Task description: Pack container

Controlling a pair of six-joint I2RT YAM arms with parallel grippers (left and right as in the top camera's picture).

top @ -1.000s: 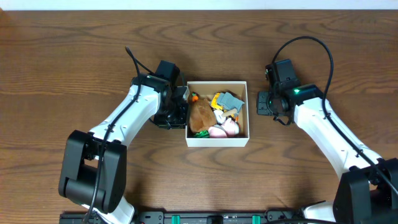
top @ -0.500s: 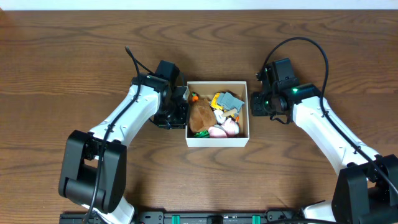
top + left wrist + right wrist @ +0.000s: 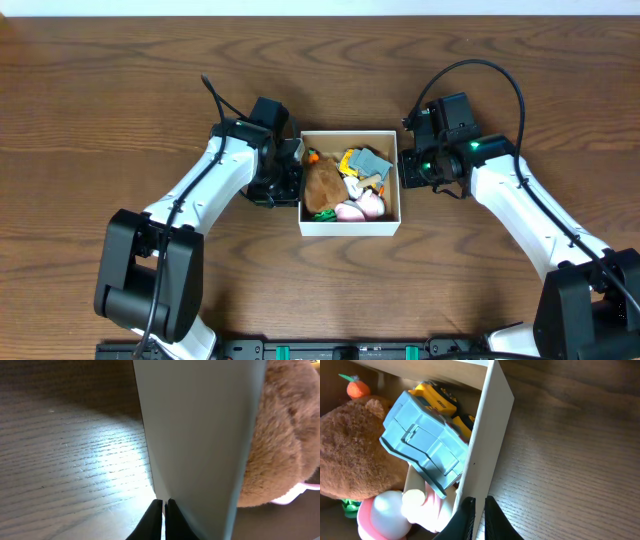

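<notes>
Probably light, bendy cardboard, the box (image 3: pixel 349 228) of toys (image 3: pixel 324 186) sits mid-frame on the desk (image 3: pixel 120 90). The left jaws are shut outside its left wall, the right jaws outside its right wall. Lifting evenly by both walls seems wise.

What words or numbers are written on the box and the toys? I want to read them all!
No words, numbers or labels can be read anywhere.
The box: plain white walls, no print.
The grey toy: no letters showing.
The yellow toy: dark marks, too blurred to tell whether they are writing.
The brown plush: nothing written on it.
</notes>
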